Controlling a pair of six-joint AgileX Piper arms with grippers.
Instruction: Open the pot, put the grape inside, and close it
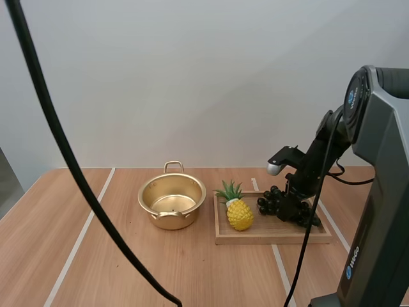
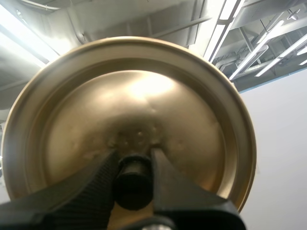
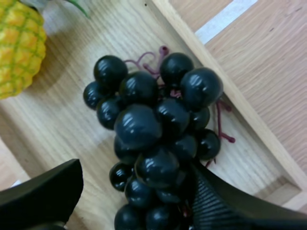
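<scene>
The gold pot point(image 1: 171, 221) stands open on the table, left of the wooden tray point(image 1: 268, 236). Its gold lid point(image 2: 144, 96) is held up by my left gripper point(image 2: 133, 163), shut on the black knob point(image 2: 133, 186). A bunch of dark grapes point(image 1: 273, 199) point(image 3: 153, 129) lies at the right end of the tray. My right gripper point(image 1: 298, 208) point(image 3: 134, 191) is down over the bunch, open, with one finger on each side of the bunch's middle. One ribbed finger point(image 3: 216, 201) touches the grapes; the other stands apart from them.
A yellow toy pineapple point(image 1: 239, 213) point(image 3: 19, 48) lies at the tray's left end, between the grapes and the pot. The tray's raised rim point(image 3: 230, 91) runs close beside the bunch. Bare wooden table stretches left of and in front of the pot.
</scene>
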